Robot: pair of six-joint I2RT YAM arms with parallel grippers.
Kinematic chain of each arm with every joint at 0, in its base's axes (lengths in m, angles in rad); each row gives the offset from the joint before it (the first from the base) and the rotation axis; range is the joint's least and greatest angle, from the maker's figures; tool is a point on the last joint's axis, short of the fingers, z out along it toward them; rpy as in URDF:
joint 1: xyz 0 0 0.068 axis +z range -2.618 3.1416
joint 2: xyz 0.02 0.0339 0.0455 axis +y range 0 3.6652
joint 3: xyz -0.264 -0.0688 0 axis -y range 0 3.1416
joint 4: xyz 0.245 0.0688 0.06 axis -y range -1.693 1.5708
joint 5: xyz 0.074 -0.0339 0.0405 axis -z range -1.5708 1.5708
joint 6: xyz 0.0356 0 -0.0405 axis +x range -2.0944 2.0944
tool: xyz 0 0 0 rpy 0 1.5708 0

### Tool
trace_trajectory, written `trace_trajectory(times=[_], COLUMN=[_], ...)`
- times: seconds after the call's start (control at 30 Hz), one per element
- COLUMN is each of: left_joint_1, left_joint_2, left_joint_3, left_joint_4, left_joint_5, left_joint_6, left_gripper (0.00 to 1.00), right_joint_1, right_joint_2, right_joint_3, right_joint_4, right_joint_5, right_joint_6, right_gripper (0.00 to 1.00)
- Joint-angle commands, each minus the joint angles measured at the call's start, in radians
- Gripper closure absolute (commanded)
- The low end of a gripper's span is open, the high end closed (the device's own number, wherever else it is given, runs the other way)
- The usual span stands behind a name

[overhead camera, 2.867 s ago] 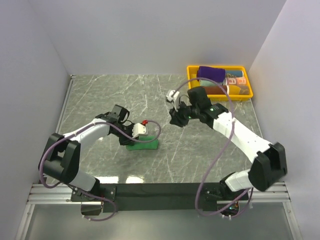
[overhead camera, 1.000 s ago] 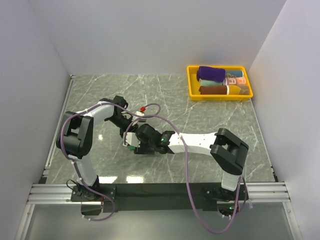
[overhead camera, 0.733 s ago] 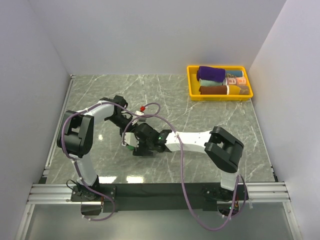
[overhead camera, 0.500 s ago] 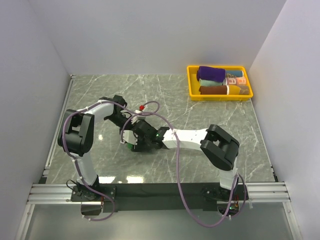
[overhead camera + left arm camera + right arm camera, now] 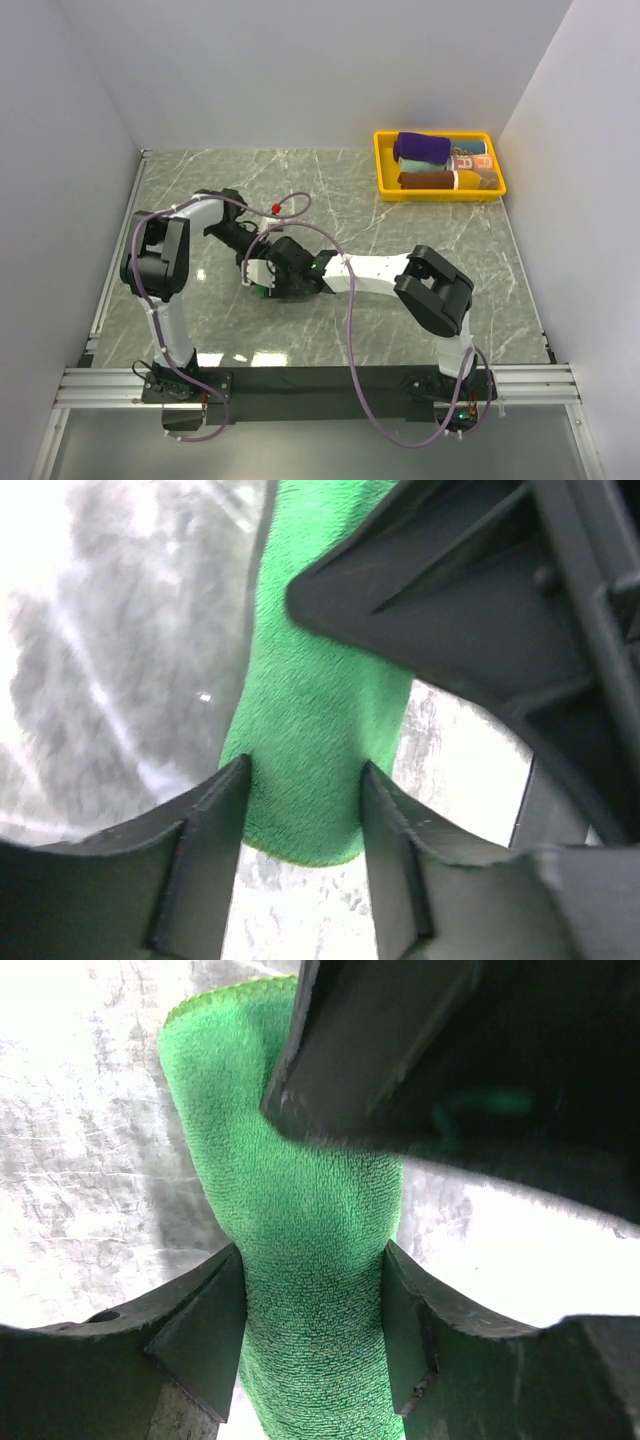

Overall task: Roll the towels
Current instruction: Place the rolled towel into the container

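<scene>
Between the fingertips of both grippers lies the green towel (image 5: 300, 1210), a narrow rolled strip of bright terry lying on the marbled table (image 5: 200, 180). The right gripper (image 5: 312, 1325) is clamped across it: in the right wrist view the cloth runs straight out from between the fingers (image 5: 195, 1330), visibly pinched narrower where the two pads press its sides and widening again farther out, where its rounded, stitched end rests on the table. Just beyond those fingertips and slightly to one side, the dark body of the left gripper (image 5: 303, 820) hangs over the same strip and hides part of it. From the left wrist view, the left gripper straddles the towel too, its fingers (image 5: 200, 870) touching both flanks with the cloth filling the gap and drawn in a little between them; one short rounded end of the towel sits right at the fingertips, and the rest runs away from the hand until it passes under the black housing of the right gripper. Seen from above, the two grippers meet nose to nose over the towel, almost touching, with only a sliver of green showing beneath them. Well apart from both hands, far out past the right arm's elbow, the purple towel (image 5: 421, 148) lies rolled in the yellow tray (image 5: 379, 165), beside other rolled cloths.
</scene>
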Motion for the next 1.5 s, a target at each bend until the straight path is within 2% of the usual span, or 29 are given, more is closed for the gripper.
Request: trace_trajectory(times=[0.0, 0.13, 0.3, 0.33, 0.37, 0.43, 0.47, 0.5, 0.77, 0.93, 0.97, 1.03, 1.17, 1.3, 1.37, 1.47], left_joint_1=[0.081, 0.148, 0.236, 0.245, 0.257, 0.259, 0.259, 0.259, 0.256, 0.253, 0.250, 0.253, 0.251, 0.251, 0.251, 0.251], left_joint_2=[0.035, -0.022, -0.196, -0.219, -0.242, -0.313, -0.340, -0.391, -0.566, -0.643, -0.651, -0.669, -0.684, -0.669, -0.666, -0.664], left_joint_3=[0.018, 0.035, 0.006, -0.007, -0.014, -0.030, -0.036, -0.041, -0.077, -0.108, -0.113, -0.122, -0.142, -0.143, -0.140, -0.146], left_joint_4=[-0.019, -0.036, 0.051, 0.065, 0.090, 0.121, 0.136, 0.160, 0.286, 0.323, 0.320, 0.316, 0.334, 0.338, 0.334, 0.331], left_joint_5=[-0.061, -0.036, -0.038, -0.039, -0.045, -0.076, -0.081, -0.084, -0.094, -0.102, -0.098, -0.076, -0.075, -0.075, -0.075, -0.087], left_joint_6=[0.018, 0.006, -0.057, -0.065, -0.085, -0.114, -0.132, -0.142, -0.331, -0.355, -0.343, -0.332, -0.353, -0.378, -0.386, -0.389], left_gripper=[0.46, 0.43, 0.39, 0.37, 0.28, 0.20, 0.03, 0.01, 0.01, 0.01, 0.01, 0.01, 0.01, 0.01, 0.00, 0.00], right_joint_1=[-0.029, -0.043, -0.065, -0.068, -0.071, -0.087, -0.097, -0.124, -0.359, -0.569, -0.648, -0.730, -0.941, -1.012, -1.028, -1.063], right_joint_2=[0.073, 0.082, 0.035, 0.027, 0.006, -0.020, -0.033, -0.065, -0.232, -0.297, -0.291, -0.278, -0.191, -0.061, -0.002, 0.038], right_joint_3=[-0.020, -0.002, -0.016, -0.020, -0.026, -0.037, -0.037, -0.031, 0.015, 0.049, 0.082, 0.124, 0.240, 0.361, 0.426, 0.432], right_joint_4=[-0.109, -0.175, -0.216, -0.221, -0.226, -0.239, -0.249, -0.265, -0.335, -0.304, -0.305, -0.293, -0.217, -0.111, -0.065, 0.058], right_joint_5=[-0.081, -0.140, -0.189, -0.187, -0.187, -0.180, -0.178, -0.180, -0.132, -0.120, -0.127, -0.155, -0.293, -0.324, -0.356, -0.411], right_joint_6=[-0.016, -0.026, -0.034, -0.043, -0.048, -0.054, -0.055, -0.059, -0.161, -0.348, -0.386, -0.513, -0.689, -0.808, -0.810, -0.838], right_gripper=[0.53, 0.68, 0.99, 1.00, 1.00, 1.00, 1.00, 1.00, 1.00, 1.00, 1.00, 1.00, 1.00, 1.00, 1.00, 1.00])
